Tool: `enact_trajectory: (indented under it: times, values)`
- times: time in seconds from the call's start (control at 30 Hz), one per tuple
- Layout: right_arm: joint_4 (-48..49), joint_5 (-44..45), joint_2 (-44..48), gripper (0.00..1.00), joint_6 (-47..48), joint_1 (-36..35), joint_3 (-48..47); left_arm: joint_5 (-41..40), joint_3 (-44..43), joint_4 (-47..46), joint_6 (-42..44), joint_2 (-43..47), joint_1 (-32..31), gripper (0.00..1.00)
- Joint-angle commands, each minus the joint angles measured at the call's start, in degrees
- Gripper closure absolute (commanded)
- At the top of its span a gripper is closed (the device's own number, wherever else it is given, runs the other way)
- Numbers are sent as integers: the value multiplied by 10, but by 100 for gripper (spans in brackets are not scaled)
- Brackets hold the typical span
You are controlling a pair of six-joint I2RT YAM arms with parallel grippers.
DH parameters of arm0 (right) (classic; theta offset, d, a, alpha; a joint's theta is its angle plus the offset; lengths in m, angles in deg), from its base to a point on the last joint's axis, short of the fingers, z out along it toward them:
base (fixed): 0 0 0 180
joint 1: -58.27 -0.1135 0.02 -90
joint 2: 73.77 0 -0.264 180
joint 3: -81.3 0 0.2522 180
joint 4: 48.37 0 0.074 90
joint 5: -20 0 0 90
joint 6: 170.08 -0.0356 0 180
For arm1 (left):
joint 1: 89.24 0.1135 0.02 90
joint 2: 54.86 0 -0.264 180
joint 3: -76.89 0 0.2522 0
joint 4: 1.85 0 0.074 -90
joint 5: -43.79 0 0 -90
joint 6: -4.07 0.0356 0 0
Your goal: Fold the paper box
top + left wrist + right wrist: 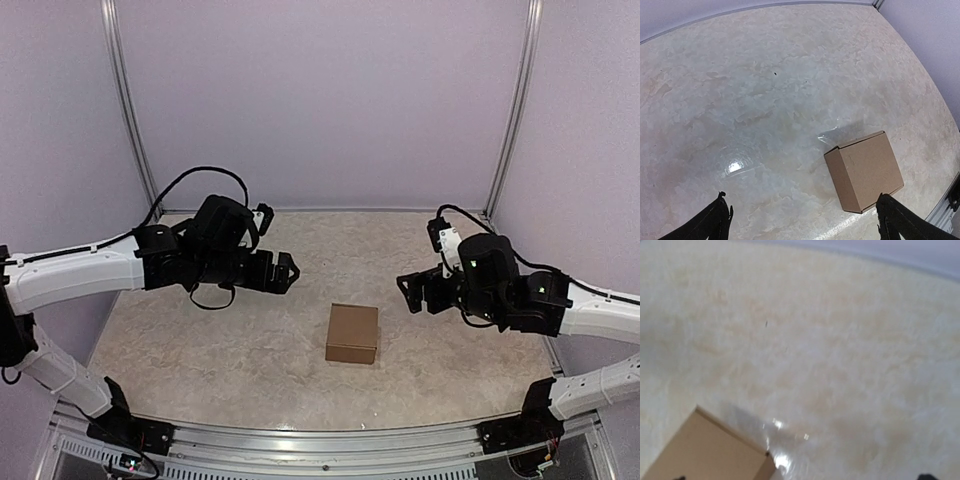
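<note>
The paper box (353, 333) is a small closed brown cardboard cube resting on the table's middle. It shows in the left wrist view (865, 171) at the lower right and in the right wrist view (705, 450) at the bottom left corner. My left gripper (287, 271) hovers up and left of the box, open and empty; its black fingertips (717, 220) stand wide apart at the bottom of its view. My right gripper (409, 291) hovers right of the box, open and empty; only the tips of its fingers (926, 477) show at the frame's bottom edge.
The beige marbled tabletop (230, 340) is enclosed by lilac walls with metal corner posts (130, 110). A metal rail (320, 445) runs along the near edge, where the arm bases sit.
</note>
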Motion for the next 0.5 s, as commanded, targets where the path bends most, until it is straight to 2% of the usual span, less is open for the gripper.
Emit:
enact_trajectory:
  times: [0.0,0.3,0.47]
  values:
    - [-44,41,20,0,24,2,-43,-53,-30,75,18,46,26,1]
    - [-131,130,14,0,5,2,-153,-62,-96,168,45,104,125,1]
    - [-177,155,1,0,-6,3,-221,-31,-124,187,72,130,195,1]
